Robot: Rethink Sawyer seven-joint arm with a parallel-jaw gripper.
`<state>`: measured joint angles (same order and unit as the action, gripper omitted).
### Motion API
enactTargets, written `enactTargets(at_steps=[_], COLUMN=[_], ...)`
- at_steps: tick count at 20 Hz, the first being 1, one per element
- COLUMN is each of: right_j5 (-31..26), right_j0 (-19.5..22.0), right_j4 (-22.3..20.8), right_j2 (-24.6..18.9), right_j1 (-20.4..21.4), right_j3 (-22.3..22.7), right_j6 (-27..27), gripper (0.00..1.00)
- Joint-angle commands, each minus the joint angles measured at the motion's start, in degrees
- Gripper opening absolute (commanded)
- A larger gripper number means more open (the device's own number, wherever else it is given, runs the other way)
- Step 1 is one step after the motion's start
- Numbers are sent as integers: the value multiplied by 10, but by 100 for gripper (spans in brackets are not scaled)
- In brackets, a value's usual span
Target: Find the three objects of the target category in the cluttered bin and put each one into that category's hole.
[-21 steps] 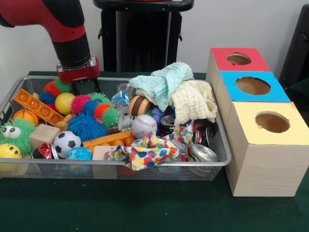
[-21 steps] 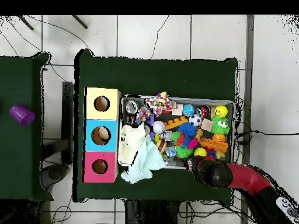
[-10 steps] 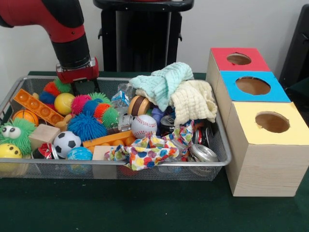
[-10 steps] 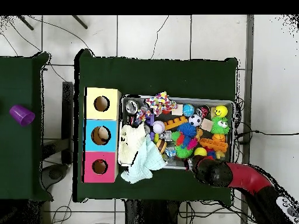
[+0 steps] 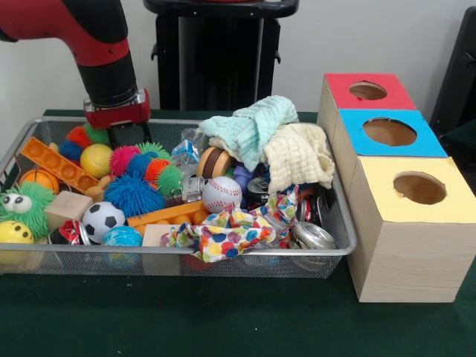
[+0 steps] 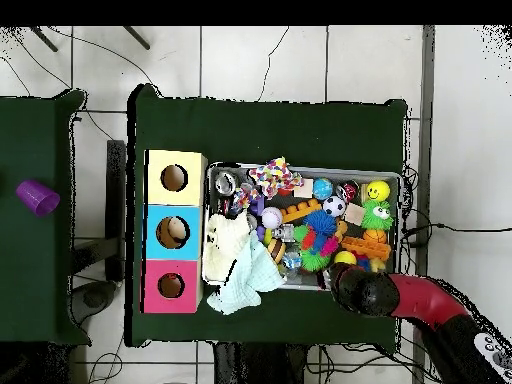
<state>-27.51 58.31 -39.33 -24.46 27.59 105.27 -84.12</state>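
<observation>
A wire mesh bin (image 5: 349, 236) holds a heap of toys, balls and cloths. My gripper (image 5: 121, 135) hangs over the bin's far left corner, just above a yellow ball (image 5: 99, 159) and spiky rubber toys (image 5: 134, 195). The red and black arm (image 6: 400, 298) partly hides it in the overhead view. Other balls lie in the bin: a baseball (image 5: 222, 194), a soccer ball (image 5: 102, 220) and an orange basketball (image 5: 39, 179). To the right stand three wooden boxes with round holes in their tops: red (image 5: 367, 91), blue (image 5: 390, 132) and yellow (image 5: 419, 187).
A mint cloth (image 5: 253, 126) and a cream cloth (image 5: 299, 156) pile high at the bin's right side. A polka-dot cloth (image 5: 223, 232) lies at its front. An orange pop-it strip (image 5: 58, 165), a wooden block (image 5: 67, 208) and tin lids (image 5: 312, 235) fill gaps. A purple cup (image 6: 38, 197) stands on a separate table.
My gripper has shifted slightly left along the bin's far edge. Nothing in the bin but the yellow ball has moved.
</observation>
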Motion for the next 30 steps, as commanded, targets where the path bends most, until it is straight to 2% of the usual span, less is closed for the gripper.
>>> enactTargets(at_steps=[1, 7, 16, 30], right_j5=[-77, -93, -88, -97], right_j0=[2, 5, -2, -4], right_j4=[-4, 5, -3, -1], right_j2=[-60, -77, -78, -81], right_j1=[-18, -34, -33, -41], right_j3=[-118, -140, -141, -153], right_j6=[116, 109, 77, 78], gripper=[100, 100, 100, 100])
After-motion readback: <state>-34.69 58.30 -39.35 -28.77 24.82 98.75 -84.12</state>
